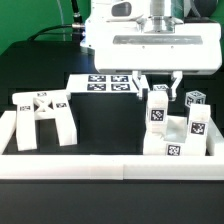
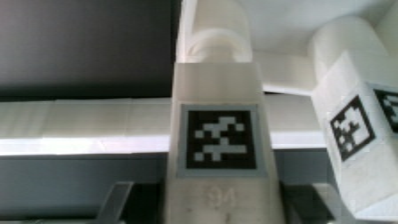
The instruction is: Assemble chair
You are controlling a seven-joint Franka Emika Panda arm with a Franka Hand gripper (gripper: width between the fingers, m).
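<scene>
The chair is in loose matte-white parts with black-and-white tags. A leg frame (image 1: 42,115) lies at the exterior view's left. A cluster of blocks and slabs (image 1: 178,135) stands at the right by the border wall. My gripper (image 1: 158,88) is closed, with a finger on each side of the top of an upright tagged block (image 1: 158,108) in that cluster. In the wrist view the block (image 2: 222,120) stands between my fingers (image 2: 128,200). The gripper (image 2: 222,208) holds the block. Another tagged part (image 2: 356,110) stands beside it.
The marker board (image 1: 105,83) lies flat at the back on the black table. A low white border wall (image 1: 100,168) runs along the front and the left. A small tagged cube (image 1: 195,100) sits at the cluster's far right.
</scene>
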